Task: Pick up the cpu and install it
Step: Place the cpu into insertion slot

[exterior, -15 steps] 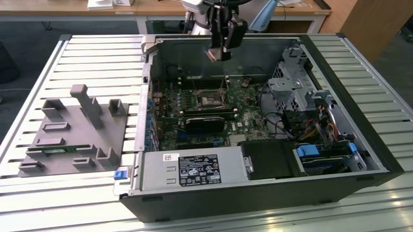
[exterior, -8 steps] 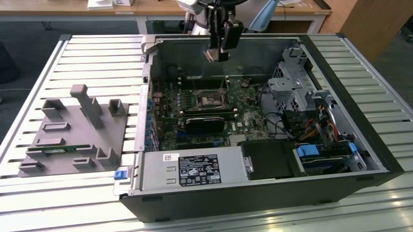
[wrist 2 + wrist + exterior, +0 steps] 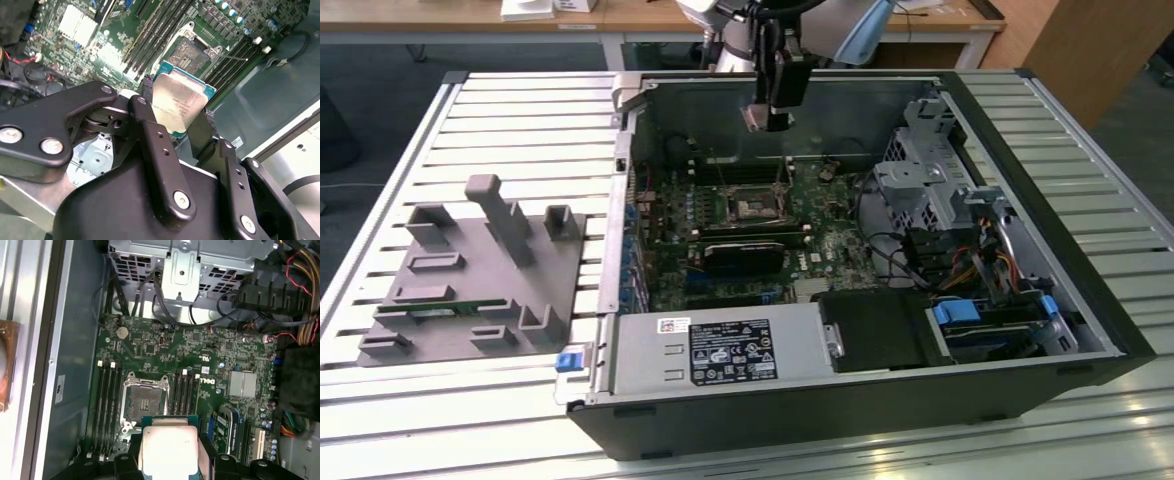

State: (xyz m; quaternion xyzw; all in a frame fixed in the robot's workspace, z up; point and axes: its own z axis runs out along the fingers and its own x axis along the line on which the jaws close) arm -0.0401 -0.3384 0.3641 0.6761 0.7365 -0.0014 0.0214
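The cpu (image 3: 176,107), a flat square chip with a shiny silver top, is pinched edgewise between my black fingers (image 3: 149,131). My gripper (image 3: 175,102) is shut on it. In the exterior view the gripper (image 3: 769,124) hangs with the cpu (image 3: 763,117) above the rear part of the open computer case, well above the motherboard (image 3: 720,235). The empty square cpu socket (image 3: 145,400) lies just beyond the held cpu (image 3: 169,447) in the first wrist view. The second wrist view shows the same socket (image 3: 187,52) past the chip's far edge.
Rows of memory slots (image 3: 105,405) flank the socket. A black heatsink block (image 3: 747,255) lies on the board nearer the front. A metal drive cage (image 3: 921,170) and loose cables (image 3: 961,265) fill the case's right side, the power supply (image 3: 720,350) the front. A grey parts fixture (image 3: 467,270) stands left of the case.
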